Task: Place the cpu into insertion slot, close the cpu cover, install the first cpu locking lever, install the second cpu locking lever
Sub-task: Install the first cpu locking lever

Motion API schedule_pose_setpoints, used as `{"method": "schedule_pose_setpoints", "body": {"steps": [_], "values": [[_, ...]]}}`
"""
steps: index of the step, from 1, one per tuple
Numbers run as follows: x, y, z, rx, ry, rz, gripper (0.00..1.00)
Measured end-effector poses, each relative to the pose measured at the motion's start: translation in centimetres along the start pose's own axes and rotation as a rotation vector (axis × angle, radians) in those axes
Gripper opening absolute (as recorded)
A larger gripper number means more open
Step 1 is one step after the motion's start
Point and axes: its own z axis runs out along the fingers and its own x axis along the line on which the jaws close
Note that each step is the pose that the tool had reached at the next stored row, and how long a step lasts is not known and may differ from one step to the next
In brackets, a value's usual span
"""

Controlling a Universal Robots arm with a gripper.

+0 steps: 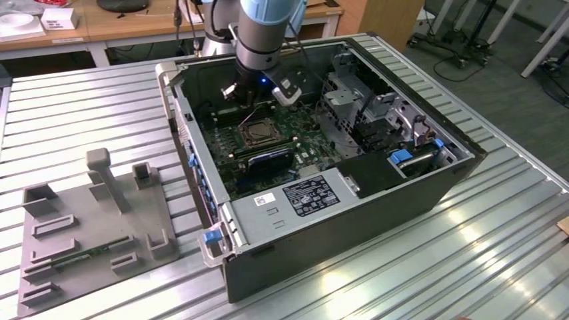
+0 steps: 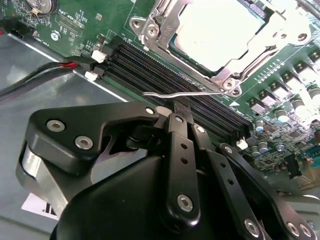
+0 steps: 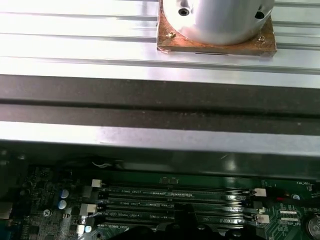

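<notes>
**One lever at the tool's tips, cpu under its cover**

In the exterior view we see the open computer case (image 1: 356,227) lying on the ribbed metal counter (image 1: 80,113). The arm reaches down into it from twelve o'clock. The tool (image 1: 252,109) hangs just above the green board, at twelve o'clock of the insertion slot (image 1: 258,134) and close to it. A grey fixture tray (image 1: 89,233) sits on the counter at eight o'clock of the case, close beside it.

In the second wrist view the cpu (image 2: 220,30) lies flat in the slot, its pale metal top showing through the window of the cpu cover (image 2: 152,30). The cover is down over it. A thin wire locking lever (image 2: 185,92) sticks out from a corner of the cover, above the long black memory slots (image 2: 130,67). The tool (image 2: 180,109) has its fingers drawn together, with the tips right at this lever. We cannot tell whether they pinch it or only touch it, nor whether the lever is latched. A red and black cable (image 2: 65,65) plugs into the board (image 2: 85,20) near the end of the memory slots.

In the first wrist view we see the memory slots (image 3: 175,200) and, past the case wall, a silvery round base (image 3: 215,20) on the counter.
</notes>
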Motion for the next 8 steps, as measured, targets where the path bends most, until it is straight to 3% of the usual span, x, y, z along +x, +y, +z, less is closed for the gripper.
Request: {"method": "schedule_pose_setpoints", "body": {"steps": [5,8], "values": [[0.7,0.02,0.0,0.0001,-0.0082,-0.003,0.11],[0.79,0.03,0.0,0.0004,-0.0094,-0.003,0.11]]}}
